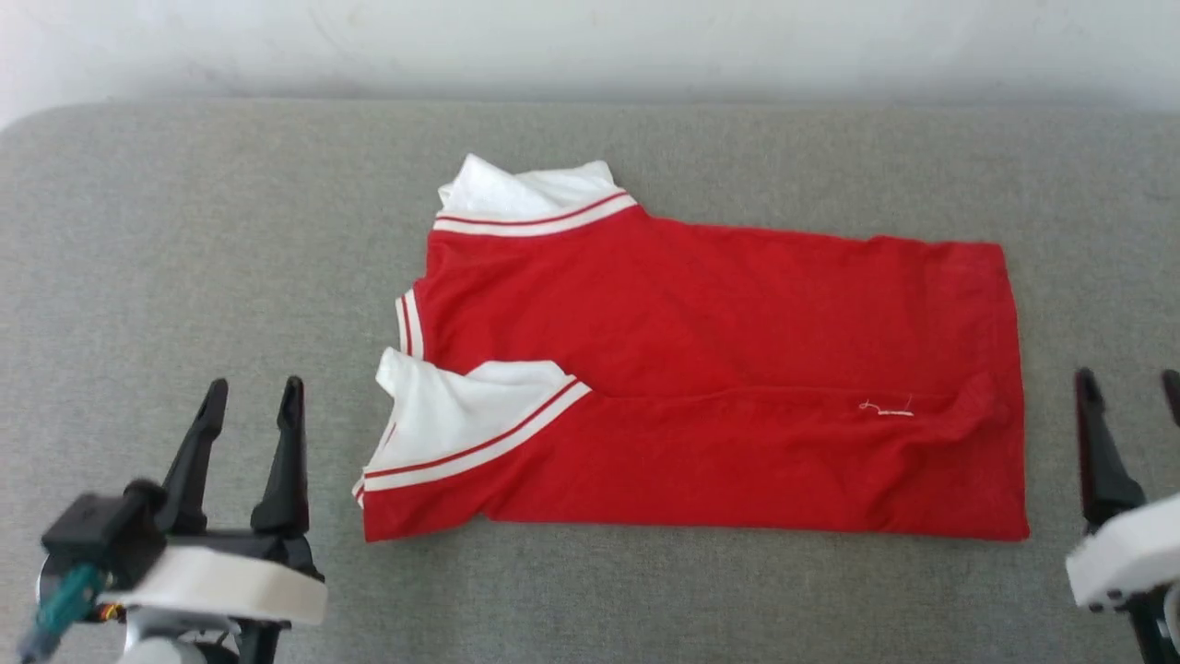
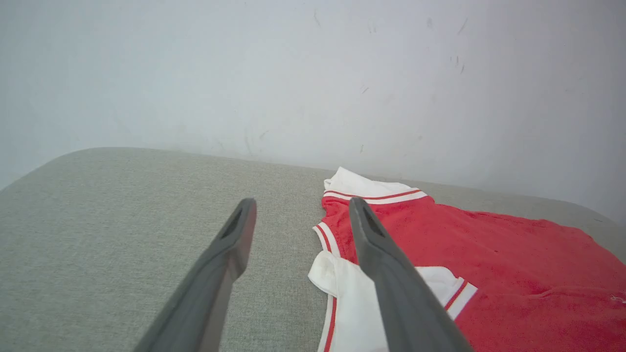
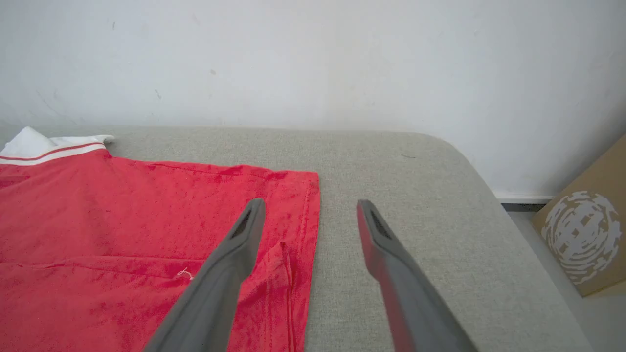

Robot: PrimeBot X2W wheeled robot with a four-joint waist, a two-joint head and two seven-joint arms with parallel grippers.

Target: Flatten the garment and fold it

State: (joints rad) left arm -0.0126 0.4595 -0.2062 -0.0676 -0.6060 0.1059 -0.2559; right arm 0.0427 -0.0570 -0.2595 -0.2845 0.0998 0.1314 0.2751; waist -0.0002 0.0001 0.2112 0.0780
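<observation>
Grey cloth covers the desk, which runs back to a pale wall; a box stands beyond its corner at the right edge of the right wrist view. The garment lies at the middle of the head view, plain red side up. Only the near long side is turned in, so it forms a long band with collar and white sleeves toward the left of the frame and hem toward the right. The step in hand looks to be a lengthwise fold, the near long edge carried over toward the far one. To do it well, I judge the ridge puckered near the hem at the lower right should be smoothed first. The lower sleeve, which pokes out past the band's edge, should be squared up too. Then both corners of the near long edge want pinching low, through all layers, lifting together and laying edge on edge so nothing slides. The left hand hovers at the lower left of the head view, off the cloth and near that sleeve, fingers apart and empty, pointing up the frame. The right hand sits at the lower right, just beside the hem and partly cut by the frame edge, fingers likewise spread with nothing between them.
</observation>
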